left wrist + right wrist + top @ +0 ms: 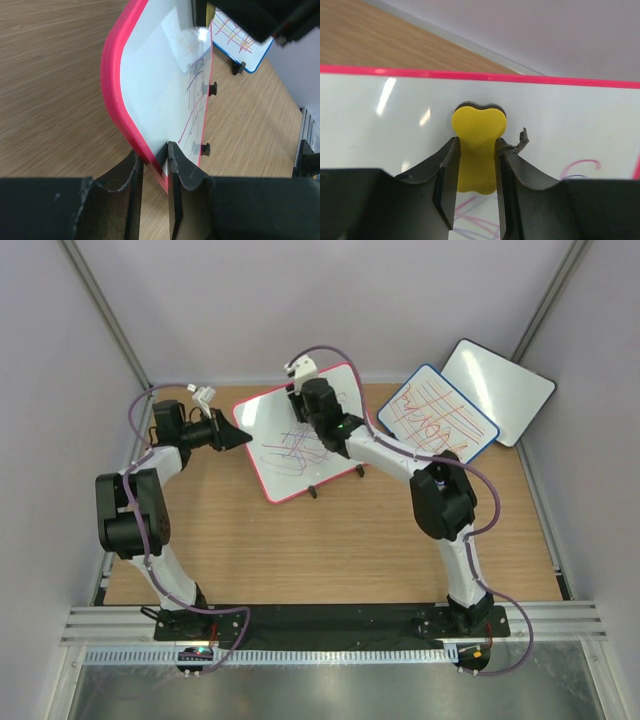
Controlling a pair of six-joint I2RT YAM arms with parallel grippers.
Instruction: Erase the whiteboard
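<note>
The whiteboard (285, 445) has a red-pink frame and purple-red scribbles; it stands tilted on small black feet at the back middle of the table. My left gripper (240, 436) is shut on its left edge; the left wrist view shows the pink frame (117, 100) pinched between my fingers (155, 167). My right gripper (310, 405) is shut on a yellow bone-shaped eraser (477, 150) and presses it flat on the board's white surface (385, 125) near the top edge. Scribbles show below the eraser.
A smaller blue-framed board (437, 415) with red lines lies at the back right, partly over a black-framed blank board (500, 390). The right arm reaches over the table's middle. Grey walls enclose the wooden table (330, 540).
</note>
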